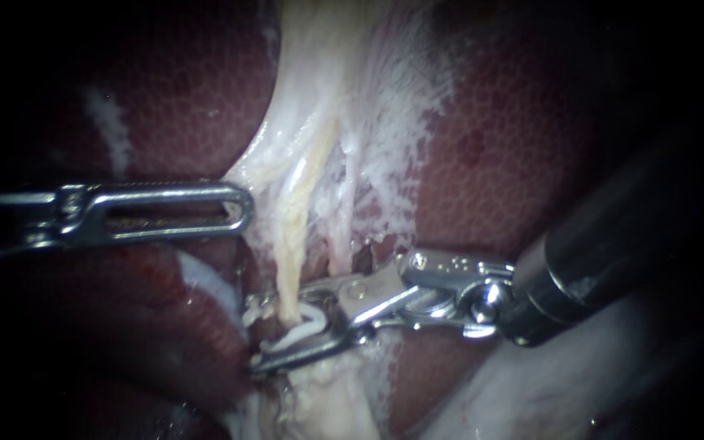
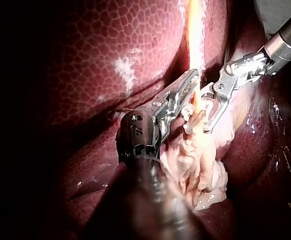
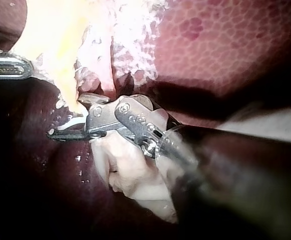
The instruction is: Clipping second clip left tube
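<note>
The left tube, a yellowish strand, runs down from the pale tissue between the liver lobes. My right instrument comes in from the right. Its jaws straddle this tube low down, with a white clip held between them and around the tube. In the left wrist view, the same jaws and clip sit by the tube. My left instrument lies level at the left, its slotted jaws together, their tip in the pale tissue beside the tube. The right wrist view shows my right instrument with its clip.
Dark red liver lies on both sides of the pale band. A second, paler tube runs just right of the left one. Lumpy pale tissue lies below the clip. My left instrument's jaws show beyond the right one in its wrist view.
</note>
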You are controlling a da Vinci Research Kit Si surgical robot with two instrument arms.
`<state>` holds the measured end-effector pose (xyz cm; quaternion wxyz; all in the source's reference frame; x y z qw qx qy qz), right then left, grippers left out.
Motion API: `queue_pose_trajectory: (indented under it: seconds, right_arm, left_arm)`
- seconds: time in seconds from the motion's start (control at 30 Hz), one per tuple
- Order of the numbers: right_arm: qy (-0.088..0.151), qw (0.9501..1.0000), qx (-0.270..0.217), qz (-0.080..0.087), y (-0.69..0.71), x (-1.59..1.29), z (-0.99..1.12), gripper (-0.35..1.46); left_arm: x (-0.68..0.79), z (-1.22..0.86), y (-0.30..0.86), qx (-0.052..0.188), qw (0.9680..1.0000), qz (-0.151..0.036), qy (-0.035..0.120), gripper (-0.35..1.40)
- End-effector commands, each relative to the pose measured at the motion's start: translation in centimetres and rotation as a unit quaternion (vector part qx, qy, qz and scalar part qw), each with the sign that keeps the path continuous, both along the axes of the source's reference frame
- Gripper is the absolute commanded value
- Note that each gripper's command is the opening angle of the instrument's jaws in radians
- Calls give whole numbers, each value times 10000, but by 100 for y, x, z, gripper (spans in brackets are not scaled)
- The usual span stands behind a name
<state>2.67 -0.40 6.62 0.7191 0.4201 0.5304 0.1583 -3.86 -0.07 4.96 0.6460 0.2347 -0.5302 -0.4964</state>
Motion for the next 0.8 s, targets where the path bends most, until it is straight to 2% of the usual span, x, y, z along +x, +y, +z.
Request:
queue_pose_trajectory:
  seconds: [0.03, 0.13, 0.23, 0.43, 0.8]
  right_arm:
    - [-2, 10000, -7, 5, 0, -1, 1, 39]
    - [-75, 10000, -35, -12, 2, -1, 3, 16]
    - [-322, 9995, -72, 7, 6, -2, 6, -32]
    - [-400, 9992, 75, 54, 14, -4, 10, -35]
    - [-492, 9984, 277, 76, 11, -5, 11, -35]
  left_arm:
    - [0, 0, 0, 0, 10000, 0, 0, -35]
    - [0, 0, 0, -1, 10000, -1, 1, -35]
    - [-1, 0, -1, -3, 10000, -2, 3, -35]
    - [-1, 0, -1, -3, 10000, -2, 3, -35]
    - [-1, 0, -1, -3, 10000, -3, 3, -35]
